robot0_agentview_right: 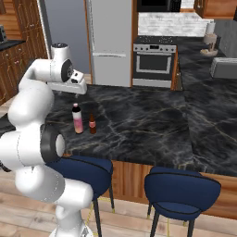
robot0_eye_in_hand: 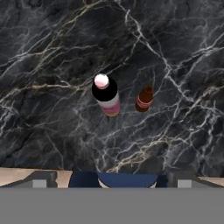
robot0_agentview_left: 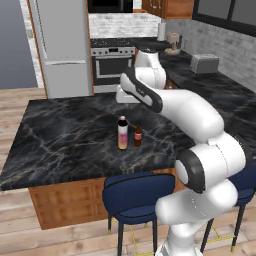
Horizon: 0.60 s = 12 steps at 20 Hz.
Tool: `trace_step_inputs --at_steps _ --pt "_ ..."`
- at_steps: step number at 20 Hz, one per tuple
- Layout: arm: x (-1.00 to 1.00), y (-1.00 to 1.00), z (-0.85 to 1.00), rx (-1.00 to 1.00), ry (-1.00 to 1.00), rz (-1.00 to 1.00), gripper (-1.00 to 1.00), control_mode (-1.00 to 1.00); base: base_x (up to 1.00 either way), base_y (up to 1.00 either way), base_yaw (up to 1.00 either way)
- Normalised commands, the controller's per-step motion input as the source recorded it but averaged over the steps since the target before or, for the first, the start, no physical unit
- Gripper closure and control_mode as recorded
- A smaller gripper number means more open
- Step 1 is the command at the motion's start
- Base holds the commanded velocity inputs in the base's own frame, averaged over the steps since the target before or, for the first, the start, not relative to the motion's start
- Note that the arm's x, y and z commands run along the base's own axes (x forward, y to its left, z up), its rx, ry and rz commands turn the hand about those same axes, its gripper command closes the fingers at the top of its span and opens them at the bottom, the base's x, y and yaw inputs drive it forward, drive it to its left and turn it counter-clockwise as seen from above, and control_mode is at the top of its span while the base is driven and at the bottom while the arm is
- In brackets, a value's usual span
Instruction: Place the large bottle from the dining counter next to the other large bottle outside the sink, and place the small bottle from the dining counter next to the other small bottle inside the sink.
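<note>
Hand view, looking straight down: large bottle (robot0_eye_in_hand: 106, 95) shows a round white cap and a dark shoulder over a pink-and-cream body; small bottle (robot0_eye_in_hand: 144, 99) is squat, brown, glassy. Both stand upright on the black veined marble table (robot0_eye_in_hand: 52, 52), just beside each other, not touching.

Base views add what the hand view lacks: blue padded stool (robot0_agentview_left: 137, 197) below the table edge nearest the bottles. Pincer's jaws stand wide apart, holding nothing.
</note>
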Motion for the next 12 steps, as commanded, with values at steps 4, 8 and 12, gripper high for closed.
trace_step_inputs --at_steps 4,8,12 --pt "0.53 0.0 -0.22 0.0 0.0 0.0 -1.0 -1.0 0.0 0.0 0.0" --pt "0.52 0.03 -0.11 0.0 0.0 0.0 -1.0 -1.0 0.0 0.0 0.0" --pt "0.38 0.16 -0.02 0.0 0.0 0.0 -1.0 -1.0 0.0 0.0 0.0"
